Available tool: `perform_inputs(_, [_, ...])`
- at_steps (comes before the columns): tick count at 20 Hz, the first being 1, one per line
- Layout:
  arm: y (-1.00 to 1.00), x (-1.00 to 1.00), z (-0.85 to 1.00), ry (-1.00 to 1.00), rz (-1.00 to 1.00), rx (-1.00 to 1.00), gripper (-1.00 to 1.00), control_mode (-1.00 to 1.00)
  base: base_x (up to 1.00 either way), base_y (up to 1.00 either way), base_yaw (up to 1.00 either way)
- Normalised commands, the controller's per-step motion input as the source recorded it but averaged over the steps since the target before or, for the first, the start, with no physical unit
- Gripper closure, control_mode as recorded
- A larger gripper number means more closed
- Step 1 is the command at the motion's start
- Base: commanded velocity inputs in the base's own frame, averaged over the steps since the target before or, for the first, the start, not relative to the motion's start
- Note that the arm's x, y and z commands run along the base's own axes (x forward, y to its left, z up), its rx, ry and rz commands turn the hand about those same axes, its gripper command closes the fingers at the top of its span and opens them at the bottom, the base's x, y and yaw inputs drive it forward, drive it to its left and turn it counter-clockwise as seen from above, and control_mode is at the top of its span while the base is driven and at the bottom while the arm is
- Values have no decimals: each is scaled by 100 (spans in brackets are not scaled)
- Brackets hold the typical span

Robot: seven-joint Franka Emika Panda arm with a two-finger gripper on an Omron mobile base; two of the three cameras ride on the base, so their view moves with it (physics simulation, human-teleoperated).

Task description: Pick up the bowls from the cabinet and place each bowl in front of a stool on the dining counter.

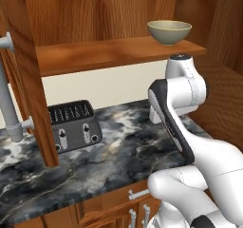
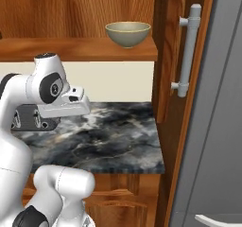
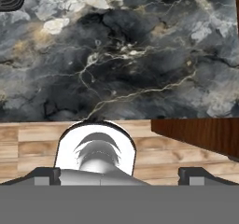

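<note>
Bowl [image 1: 169,31] sits near the right end of the cabinet shelf [image 1: 95,53], close to its front edge, at about one o'clock above the arm. Both doors [image 1: 26,75] stand swung wide. Below, the marbled table [image 1: 118,141] lies bare right of the toaster [image 1: 73,125]. Claw [image 3: 119,176] points downward, jaws spread wide, holding nothing.

A wooden shelf [image 1: 95,56] inside the cabinet [image 1: 71,8] carries one bowl [image 1: 169,31], upright near its right end, close to the front edge. Below it, the marbled counter [image 1: 123,141] carries a dark toaster [image 1: 73,125] toward its left, near the back wall; the stone to the right of it lies bare
</note>
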Motion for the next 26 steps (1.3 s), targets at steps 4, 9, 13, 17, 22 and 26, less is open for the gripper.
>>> perform_inputs(4, [0,0,0,0,0,0,-100,100,0,0,0])
perform_inputs(9, [-7,0,14,-4,0,0,-100,-100,0,0,0])
perform_inputs(13, [-7,-2,64,-21,2,-1,-100,-100,0,0,0])
perform_inputs(17, [0,-2,60,-30,8,-21,-100,-100,0,0,0])
perform_inputs(22, [-15,46,37,-30,9,-22,-100,-100,0,0,0])
perform_inputs(26, [-21,56,62,-25,9,-21,-100,-100,0,0,0])
